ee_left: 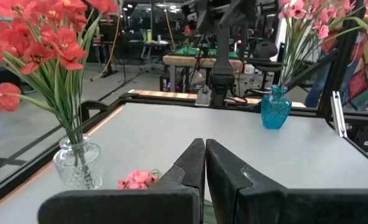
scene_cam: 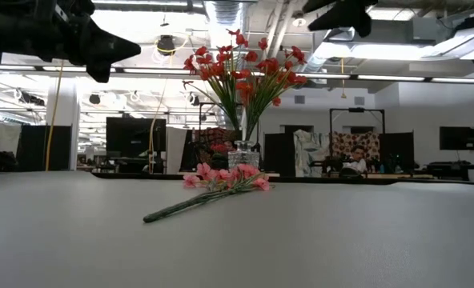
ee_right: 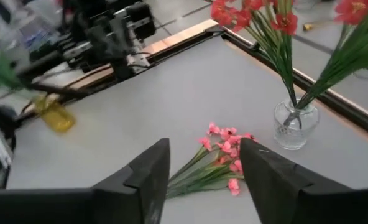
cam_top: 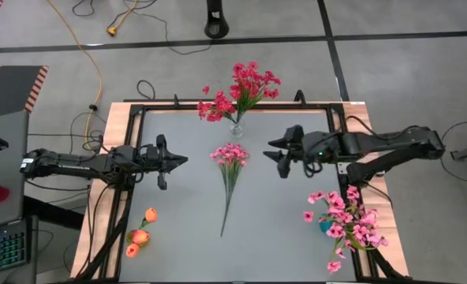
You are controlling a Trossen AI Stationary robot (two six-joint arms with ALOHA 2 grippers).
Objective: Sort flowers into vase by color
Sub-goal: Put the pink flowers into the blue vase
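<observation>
High view shows the pink spray (cam_top: pixel 229 166) lying flat at the worktop's (cam_top: pixel 178 229) centre, blooms toward the far edge near the clear vase (cam_top: pixel 237 129), stem running toward the near edge. Right tool (cam_top: pixel 278 156), jaws wide and empty, hovers just right of the blooms and looks best placed; left tool (cam_top: pixel 173 161), closed and empty, waits farther off to the left.

Counter (cam_top: pixel 186 205): plain grey surface, light wood border, black frame. Clear glass vase (cam_top: pixel 237 128): red flowers (cam_top: pixel 241 88) on green stems. Loose spray (cam_top: pixel 229 155) beside the clear glass vase: pink blossoms, green stem. Blue vase (ee_left: pixel 275 107): pink flowers (cam_top: pixel 345 221). Yellow vase (ee_right: pixel 53 114): orange buds (cam_top: pixel 141 232). Both arms: black.
</observation>
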